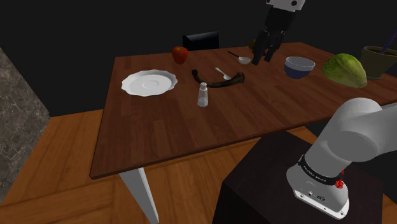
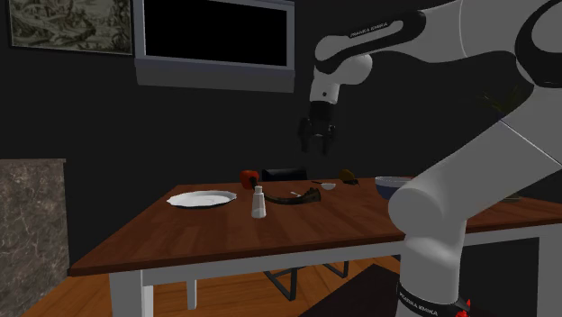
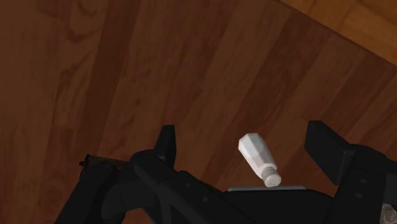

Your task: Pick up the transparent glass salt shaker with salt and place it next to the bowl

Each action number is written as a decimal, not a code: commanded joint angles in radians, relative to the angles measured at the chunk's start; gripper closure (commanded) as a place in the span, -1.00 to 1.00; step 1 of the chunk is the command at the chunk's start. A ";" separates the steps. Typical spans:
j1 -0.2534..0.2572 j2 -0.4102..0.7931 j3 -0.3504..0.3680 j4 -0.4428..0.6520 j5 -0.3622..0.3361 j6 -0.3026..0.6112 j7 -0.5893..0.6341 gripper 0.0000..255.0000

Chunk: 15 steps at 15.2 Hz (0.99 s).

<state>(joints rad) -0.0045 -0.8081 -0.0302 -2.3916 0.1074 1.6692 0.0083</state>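
The salt shaker [image 1: 203,95], clear with white salt and a pale cap, stands upright near the middle of the brown wooden table [image 1: 159,140], in front of a dark curved object [image 1: 216,81]. It appears again in the second exterior view [image 2: 258,203]. The blue-grey bowl [image 1: 299,66] sits toward the shoulder view's right [image 2: 390,185]. My gripper [image 1: 265,56] hangs open high above the table, between shaker and bowl [image 2: 317,146]. In the wrist view the shaker [image 3: 258,158] lies far below, between my spread fingers [image 3: 242,130], untouched.
A white plate [image 1: 149,83] lies left of the shaker, a red apple [image 1: 180,54] behind it. A spoon [image 1: 221,72] and a small white cup [image 1: 243,60] lie near the gripper. A green leafy lump [image 1: 345,69] and a plant pot [image 1: 380,60] stand beyond the bowl.
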 commanded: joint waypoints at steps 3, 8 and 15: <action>0.009 0.086 0.020 0.032 0.008 0.032 0.014 -1.00; 0.028 0.305 0.065 0.133 0.020 0.094 0.051 -1.00; 0.049 0.614 0.118 0.323 0.011 0.132 0.108 -1.00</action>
<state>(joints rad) 0.0427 -0.2471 0.0818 -2.1038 0.1217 1.7968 0.1092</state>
